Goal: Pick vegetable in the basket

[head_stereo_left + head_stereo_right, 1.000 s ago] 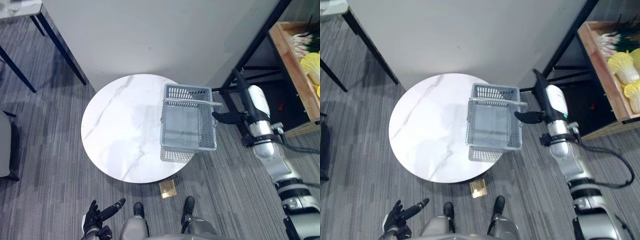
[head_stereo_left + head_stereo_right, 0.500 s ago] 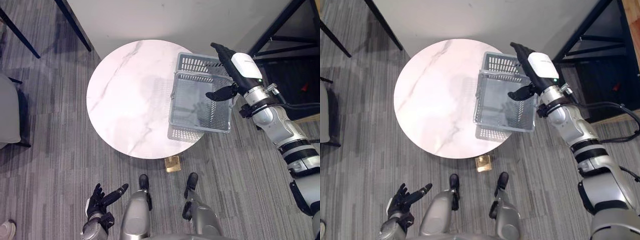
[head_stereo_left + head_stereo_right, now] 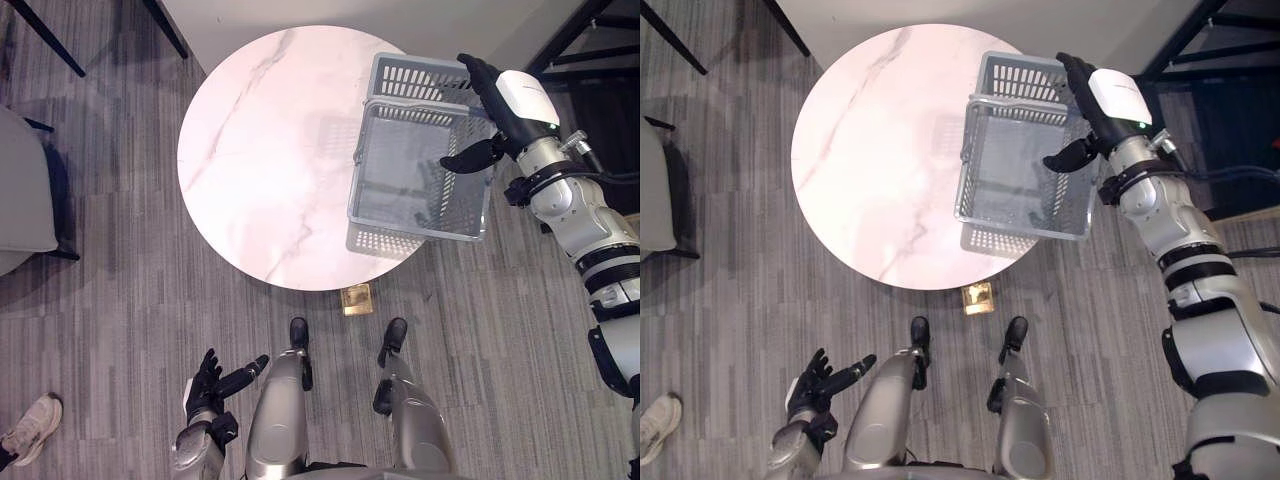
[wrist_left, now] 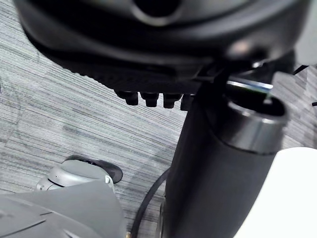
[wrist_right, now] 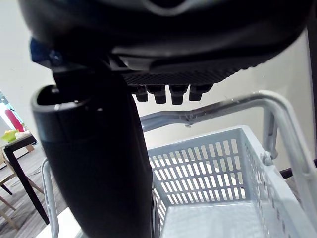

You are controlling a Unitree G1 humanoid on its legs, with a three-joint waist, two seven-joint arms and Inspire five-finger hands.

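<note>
A round white marble table stands on grey carpet, a person's shoe well apart.

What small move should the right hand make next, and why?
Probably lower the right hand and curl it round the handle of the grey basket: it hovers open over the empty basket's right rim. The left hand is idle.

The right hand covers part of the basket's right rim; whether it touches there cannot be told. The basket hides the table's right edge. A small yellowish thing on the floor is too small to identify. A grey seat and a person's shoe are cropped by the picture's edge.
</note>
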